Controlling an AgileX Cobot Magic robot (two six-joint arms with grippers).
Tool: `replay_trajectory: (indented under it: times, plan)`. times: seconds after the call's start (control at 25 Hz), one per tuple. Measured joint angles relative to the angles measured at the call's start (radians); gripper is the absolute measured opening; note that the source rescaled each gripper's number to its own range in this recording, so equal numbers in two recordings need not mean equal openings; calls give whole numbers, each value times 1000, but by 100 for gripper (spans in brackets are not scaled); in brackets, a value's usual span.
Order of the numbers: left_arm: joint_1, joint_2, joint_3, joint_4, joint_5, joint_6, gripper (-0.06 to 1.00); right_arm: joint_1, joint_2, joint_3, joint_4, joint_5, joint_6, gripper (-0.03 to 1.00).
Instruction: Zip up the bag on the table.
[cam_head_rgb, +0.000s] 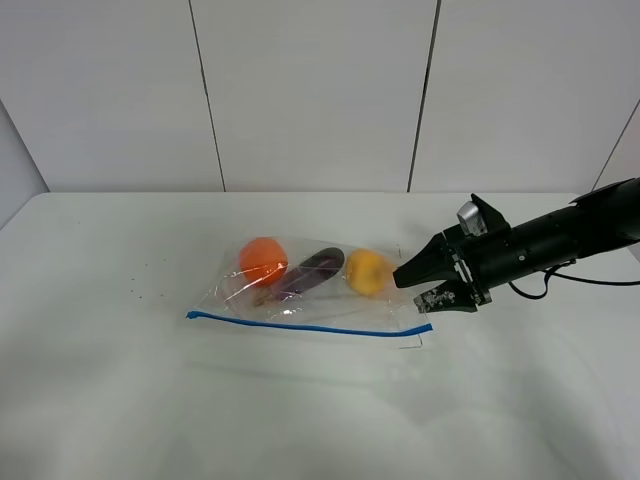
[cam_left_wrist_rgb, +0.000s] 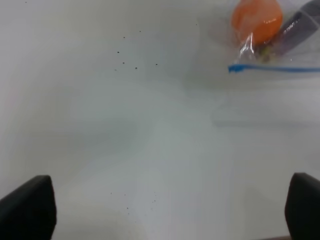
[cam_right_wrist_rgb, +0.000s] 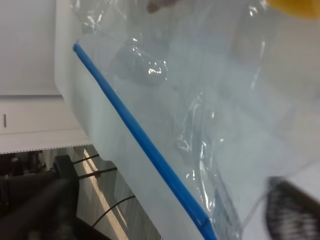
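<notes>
The clear bag (cam_head_rgb: 300, 300) lies flat in the middle of the white table (cam_head_rgb: 120, 400). Its blue zip strip (cam_head_rgb: 310, 325) runs along the near edge. Inside are an orange fruit (cam_head_rgb: 263, 258), a purple eggplant (cam_head_rgb: 315, 268) and a yellow fruit (cam_head_rgb: 368, 271). My right gripper (cam_head_rgb: 412, 290) is open at the bag's right end, just above the strip's end. In the right wrist view the strip (cam_right_wrist_rgb: 135, 135) runs down between the open fingers (cam_right_wrist_rgb: 295, 210). My left gripper (cam_left_wrist_rgb: 165, 207) is open and empty over bare table, away from the bag's left corner (cam_left_wrist_rgb: 235, 67). It is out of the exterior view.
Small dark specks (cam_head_rgb: 140, 290) lie on the table left of the bag. A white panelled wall (cam_head_rgb: 320, 90) stands behind. A cable (cam_head_rgb: 585, 281) trails from the right arm. The right wrist view shows the table's edge (cam_right_wrist_rgb: 75, 120) with floor and cables beyond.
</notes>
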Motion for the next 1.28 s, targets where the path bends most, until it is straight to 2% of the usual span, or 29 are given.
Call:
replay_trajectory:
  times: [0.12, 0.32, 0.6, 0.76, 0.96, 1.12, 1.28]
  plan:
    - [0, 0, 0, 0, 0, 0, 100, 0, 0, 0, -17, 0, 19, 98]
    - [0, 0, 0, 0, 0, 0, 100, 0, 0, 0, -7, -4, 22, 100]
    - [0, 0, 0, 0, 0, 0, 100, 0, -7, -1, -25, -71, 30, 100]
    - [0, 0, 0, 0, 0, 0, 100, 0, -65, -22, -193, -176, 99, 100]
    - [0, 0, 0, 0, 0, 0, 100, 0, -197, -29, -518, -331, 306, 100]
    - [0, 0, 0, 0, 0, 0, 100, 0, -298, -29, -729, -377, 462, 100]
    - [0, 0, 0, 0, 0, 0, 100, 0, -390, -29, -844, -391, 540, 100]
